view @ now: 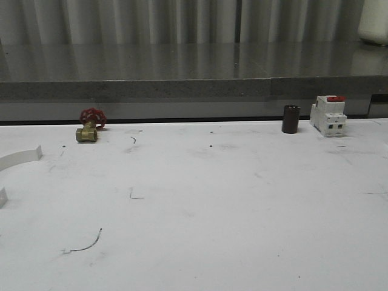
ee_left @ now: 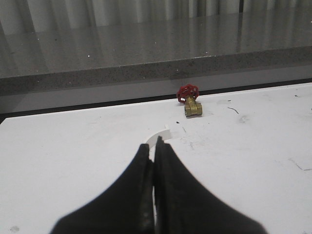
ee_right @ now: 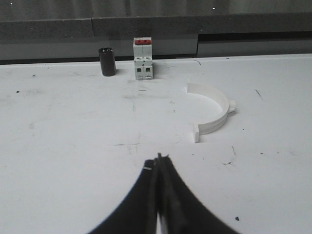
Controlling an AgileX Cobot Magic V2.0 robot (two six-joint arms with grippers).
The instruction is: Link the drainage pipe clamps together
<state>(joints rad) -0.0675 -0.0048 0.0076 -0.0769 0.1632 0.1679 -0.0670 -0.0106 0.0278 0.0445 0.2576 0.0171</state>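
One white half-ring drainage pipe clamp lies on the table at the far left edge of the front view, partly cut off, with its other end tab nearer. In the left wrist view my left gripper is shut, and that clamp's arc shows just beyond its tips, the rest hidden behind the black fingers. A second white clamp half lies flat on the table in the right wrist view, ahead of my shut right gripper and apart from it.
A brass valve with a red handwheel sits at the back left. A black cylinder and a white breaker with a red top stand at the back right. A grey stone ledge runs behind the table.
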